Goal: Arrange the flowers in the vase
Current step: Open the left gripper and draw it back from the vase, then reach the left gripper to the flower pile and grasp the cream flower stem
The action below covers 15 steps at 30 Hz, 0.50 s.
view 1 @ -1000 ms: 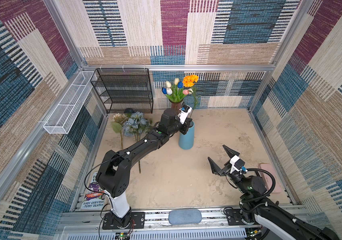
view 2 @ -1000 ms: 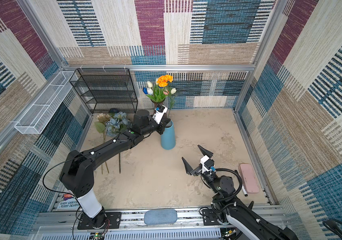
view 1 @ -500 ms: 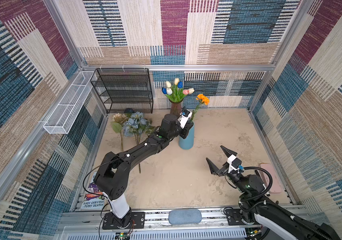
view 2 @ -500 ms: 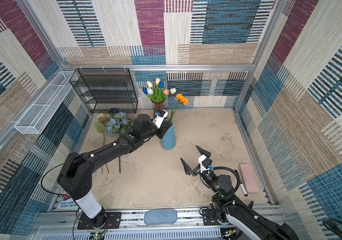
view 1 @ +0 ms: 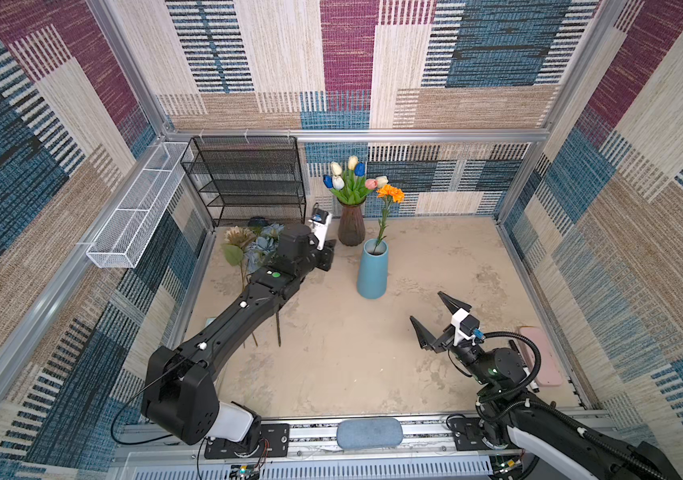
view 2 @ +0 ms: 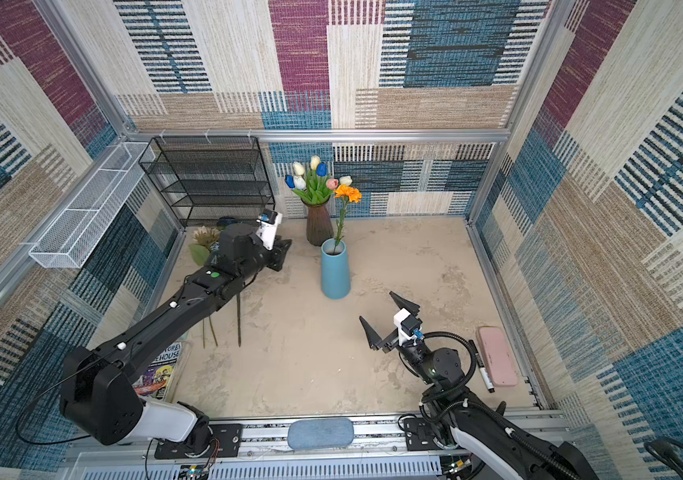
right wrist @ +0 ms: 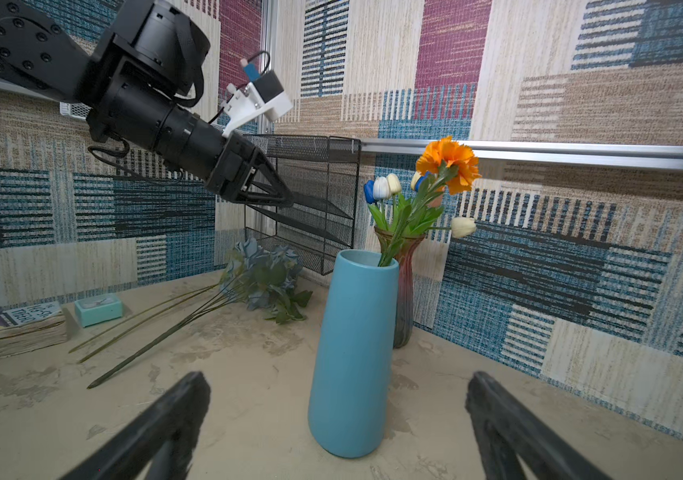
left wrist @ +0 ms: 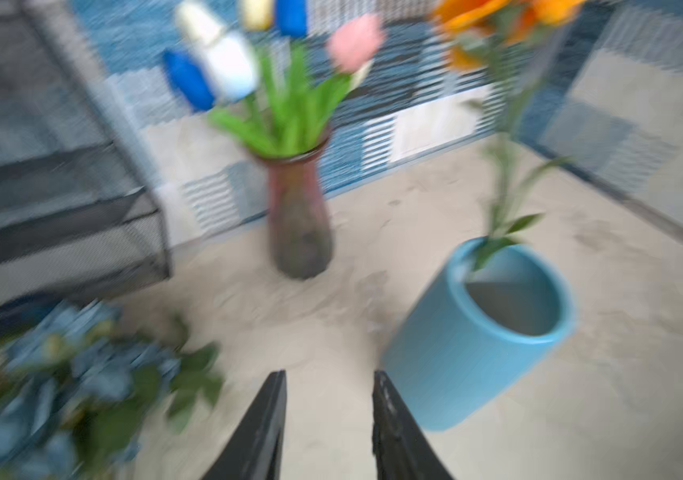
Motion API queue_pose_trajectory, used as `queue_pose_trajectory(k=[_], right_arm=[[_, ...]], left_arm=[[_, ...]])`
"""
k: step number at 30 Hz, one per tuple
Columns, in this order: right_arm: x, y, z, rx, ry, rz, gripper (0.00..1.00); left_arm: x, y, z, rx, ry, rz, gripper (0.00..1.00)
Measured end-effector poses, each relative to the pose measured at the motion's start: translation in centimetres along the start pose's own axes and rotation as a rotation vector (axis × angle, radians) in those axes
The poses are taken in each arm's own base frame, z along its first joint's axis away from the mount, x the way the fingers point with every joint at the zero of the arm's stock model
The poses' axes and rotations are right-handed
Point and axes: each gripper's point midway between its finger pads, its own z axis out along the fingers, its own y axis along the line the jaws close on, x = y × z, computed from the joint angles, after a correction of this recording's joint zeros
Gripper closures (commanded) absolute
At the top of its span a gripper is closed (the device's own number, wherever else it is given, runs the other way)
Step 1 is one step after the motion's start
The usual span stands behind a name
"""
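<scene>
Orange flower in blue vase

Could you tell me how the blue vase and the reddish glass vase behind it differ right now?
The blue vase is opaque and tapers to its mouth; the reddish glass vase looks translucent, with a narrow neck and flared rim. The blue vase holds one orange flower; the reddish glass vase holds a bunch of tulips. Both stand upright.
</scene>
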Motion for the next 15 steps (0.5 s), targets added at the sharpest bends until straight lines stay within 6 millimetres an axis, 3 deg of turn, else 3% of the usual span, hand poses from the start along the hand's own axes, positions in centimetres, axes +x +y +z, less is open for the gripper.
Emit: queue_pose_trajectory(k=[3, 6, 9, 15], right_arm=[[0.0, 0.0, 0.0, -0.001, -0.001, 0.0, 0.0], [-0.1, 0.0, 0.0, -0.001, -0.004, 0.005, 0.0], [-0.3, 0.0, 0.0, -0.001, -0.01, 0.006, 0.0], [-0.4, 0.0, -0.1, 0.0, -0.015, 0.006, 0.0]], left_arm=[[4.5, 8.3, 0.0, -0.224, 0.154, -0.157, 0.61], [9.3, 14.3, -0.3, -0.39, 0.297, -0.282, 0.59], [13.6, 17.6, -0.9, -0.469, 0.428, -0.369, 0.58], [17.8, 22.4, -0.8, -0.546, 0.589, -0.478, 0.53]])
